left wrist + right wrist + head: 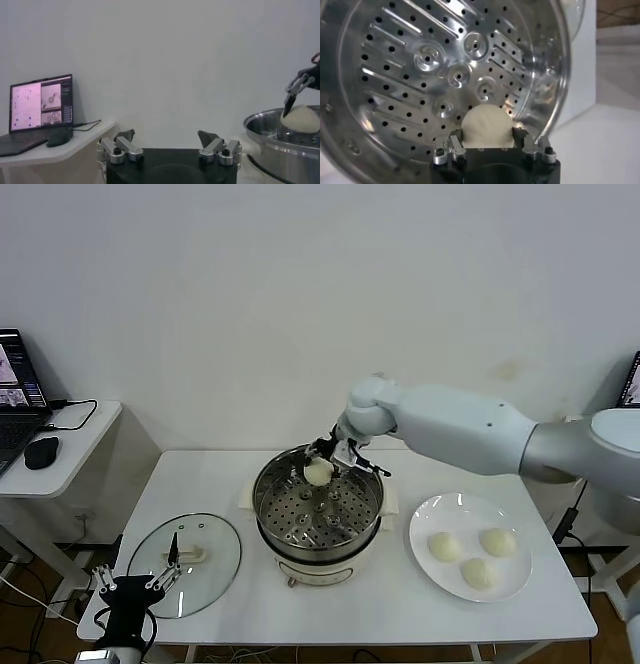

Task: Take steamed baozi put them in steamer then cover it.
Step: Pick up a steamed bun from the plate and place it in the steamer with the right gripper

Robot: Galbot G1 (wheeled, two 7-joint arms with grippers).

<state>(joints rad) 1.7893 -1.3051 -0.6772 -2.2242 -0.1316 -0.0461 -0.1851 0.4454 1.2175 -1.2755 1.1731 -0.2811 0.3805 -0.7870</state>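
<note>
My right gripper (325, 461) is shut on one steamed baozi (318, 472), a cream-white bun held just above the back part of the steamer (265, 504). In the right wrist view the fingers press both sides of that baozi (486, 125) over the perforated tray (420, 75). Three more baozi (445, 546) lie on the white plate (432, 514) right of the steamer. The glass cover (210, 574) lies flat on the table at front left. My left gripper (132, 584) hangs open by the table's front left corner, next to the cover, with nothing between its fingers (125, 136).
A side table (75, 449) at far left carries a laptop (15, 399) and a mouse (42, 452). The steamer (265, 125) and the held baozi (301, 119) show far off in the left wrist view. A white wall stands behind the table.
</note>
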